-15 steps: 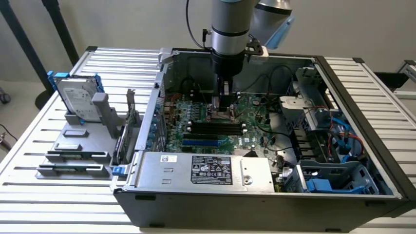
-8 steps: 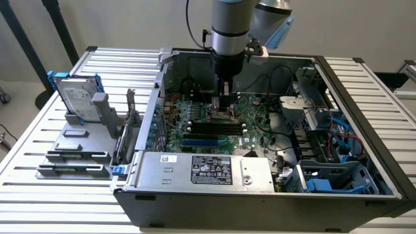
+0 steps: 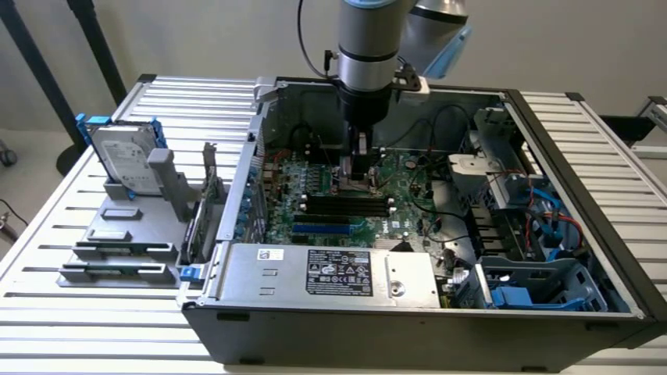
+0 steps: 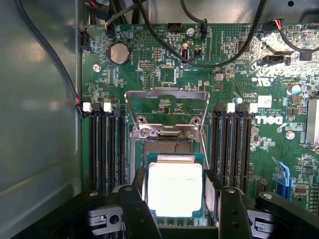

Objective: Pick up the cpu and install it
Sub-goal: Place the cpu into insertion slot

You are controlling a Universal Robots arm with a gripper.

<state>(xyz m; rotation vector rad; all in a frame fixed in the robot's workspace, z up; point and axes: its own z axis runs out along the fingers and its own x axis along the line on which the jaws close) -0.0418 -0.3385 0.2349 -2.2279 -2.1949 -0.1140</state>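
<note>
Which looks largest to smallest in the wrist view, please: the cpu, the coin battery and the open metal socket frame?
1. open metal socket frame
2. cpu, close behind; it is nearer the camera, so these two are unsure
3. coin battery, clearly smallest

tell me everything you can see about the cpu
The cpu is a small flat square chip with a bright silver metal top and a thin green border. It lies level, top up, clamped at two opposite edges between the dark fingers of the hand. It partly covers the open socket on the green motherboard. It does not rest in the socket.
</note>
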